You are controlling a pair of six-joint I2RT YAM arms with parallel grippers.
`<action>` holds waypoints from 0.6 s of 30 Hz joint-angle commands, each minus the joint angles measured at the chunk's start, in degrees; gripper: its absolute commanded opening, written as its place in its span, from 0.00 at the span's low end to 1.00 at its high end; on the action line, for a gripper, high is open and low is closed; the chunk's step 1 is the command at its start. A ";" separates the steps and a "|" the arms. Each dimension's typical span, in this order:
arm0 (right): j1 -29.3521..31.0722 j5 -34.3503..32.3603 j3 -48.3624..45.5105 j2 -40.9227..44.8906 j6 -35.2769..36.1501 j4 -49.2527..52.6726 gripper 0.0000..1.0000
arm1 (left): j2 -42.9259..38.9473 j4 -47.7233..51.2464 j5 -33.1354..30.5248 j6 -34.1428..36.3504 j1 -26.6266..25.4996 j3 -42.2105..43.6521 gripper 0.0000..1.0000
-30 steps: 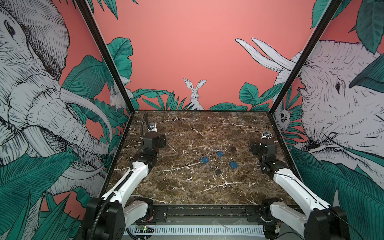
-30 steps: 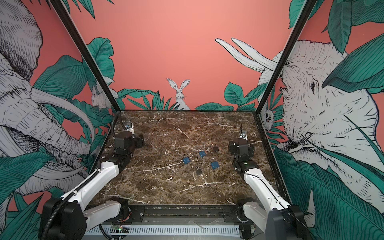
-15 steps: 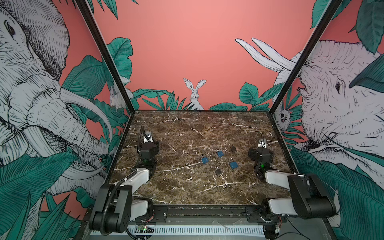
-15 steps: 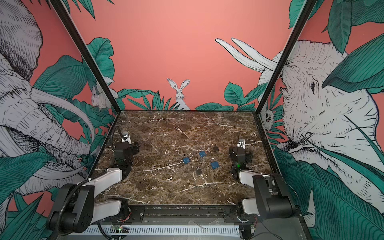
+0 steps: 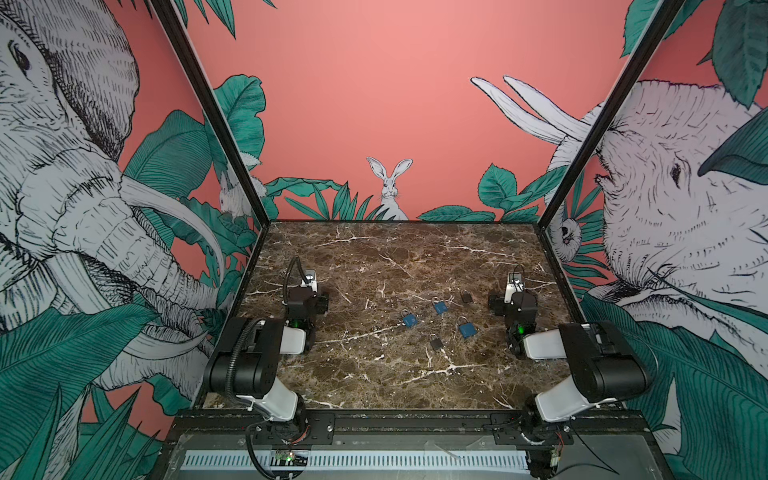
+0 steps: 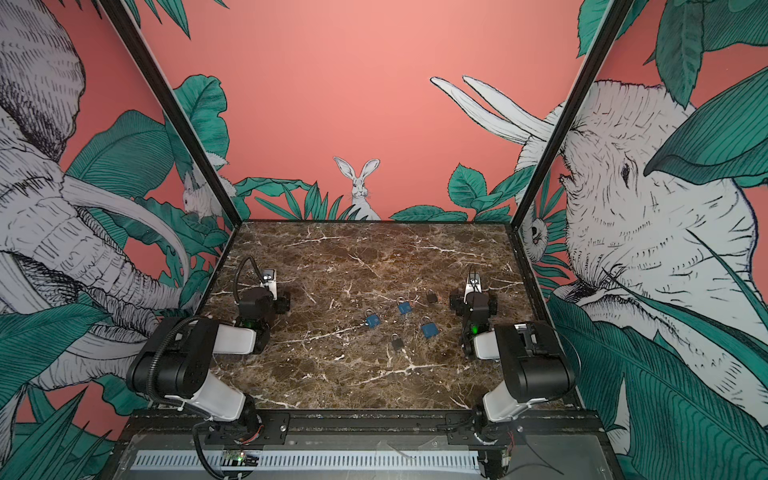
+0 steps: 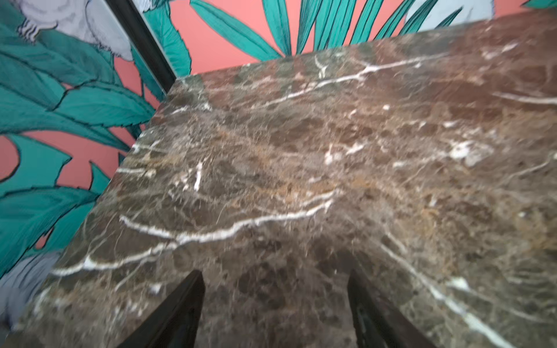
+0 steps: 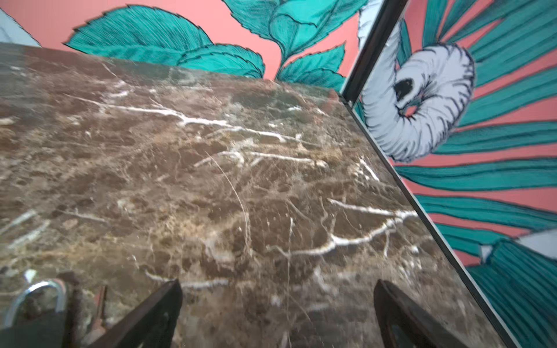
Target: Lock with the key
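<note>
Several small padlocks lie right of the table's middle in both top views: blue ones (image 5: 409, 319) (image 5: 440, 307) (image 5: 467, 329) and dark ones (image 5: 466, 296) (image 5: 436, 343). I can make out no key. My left gripper (image 5: 309, 299) (image 7: 274, 272) hangs open over bare marble at the left, far from the locks. My right gripper (image 5: 513, 301) (image 8: 278, 281) is open too, just right of the far dark padlock (image 6: 432, 296). That lock's silver shackle (image 8: 36, 301) shows beside one black finger (image 8: 156, 310) in the right wrist view. Nothing sits between either pair of fingers.
The brown marble table (image 5: 374, 257) is boxed in by printed walls with black corner posts (image 5: 208, 112) (image 5: 602, 112). Both arms are folded, elbows (image 5: 245, 365) (image 5: 602, 361) raised over the front corners, above the black rail (image 5: 395, 419).
Both arms have folded back from a stretched pose, their elbows swinging up toward the front edge. The grippers stayed open and shifted slightly nearer. The padlocks have not moved.
</note>
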State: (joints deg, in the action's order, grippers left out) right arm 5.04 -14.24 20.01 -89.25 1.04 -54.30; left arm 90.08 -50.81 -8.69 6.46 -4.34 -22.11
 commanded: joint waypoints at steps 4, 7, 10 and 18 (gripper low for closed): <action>-3.02 6.75 2.26 0.37 -1.54 2.18 0.99 | -0.67 0.49 6.43 0.07 1.79 -1.70 0.85; -3.01 6.77 2.25 0.40 -1.56 2.09 0.99 | -1.23 1.77 6.59 0.05 1.81 -1.87 0.91; -2.99 6.77 2.15 0.38 -1.55 2.03 0.99 | -1.20 1.72 6.50 0.17 1.75 -1.87 0.99; -2.97 6.74 2.16 0.48 -1.44 1.92 0.99 | -1.23 1.54 6.64 0.23 1.79 -1.69 0.99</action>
State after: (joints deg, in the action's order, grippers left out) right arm 2.00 -8.01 22.11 -89.25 0.19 -51.44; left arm 90.06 -49.56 -2.59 6.24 -2.70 -23.51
